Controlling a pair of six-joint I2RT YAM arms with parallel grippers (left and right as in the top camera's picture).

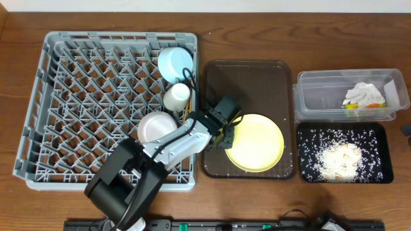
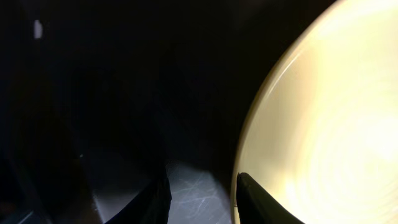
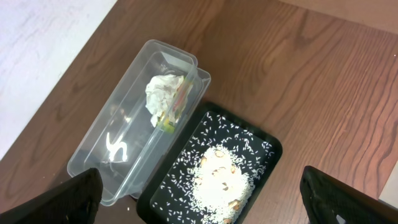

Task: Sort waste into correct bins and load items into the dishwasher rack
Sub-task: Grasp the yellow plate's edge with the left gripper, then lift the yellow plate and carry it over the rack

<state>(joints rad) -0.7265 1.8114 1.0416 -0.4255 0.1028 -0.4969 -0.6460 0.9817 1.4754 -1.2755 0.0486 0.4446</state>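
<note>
Tissue [image 3: 163,90] and wrapper [image 3: 169,119] in clear tub [image 3: 112,155], rice [image 3: 221,177] in black tray [image 3: 268,144]

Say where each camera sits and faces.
Overhead: fixed above the table, looking straight down at rack, brown tray, yellow plate; left arm shows.
Left wrist: low over that tray, facing the plate's rim; left tool at bottom.
Right wrist: high, looking down at clear tub and black tray; fingers of the right tool in bottom corners.
Shared: overhead and left wrist both see the plate.

plate [image 2: 323,112] cropped, rack [image 1: 115,40] corner behind arm [image 1: 125,183]
</note>
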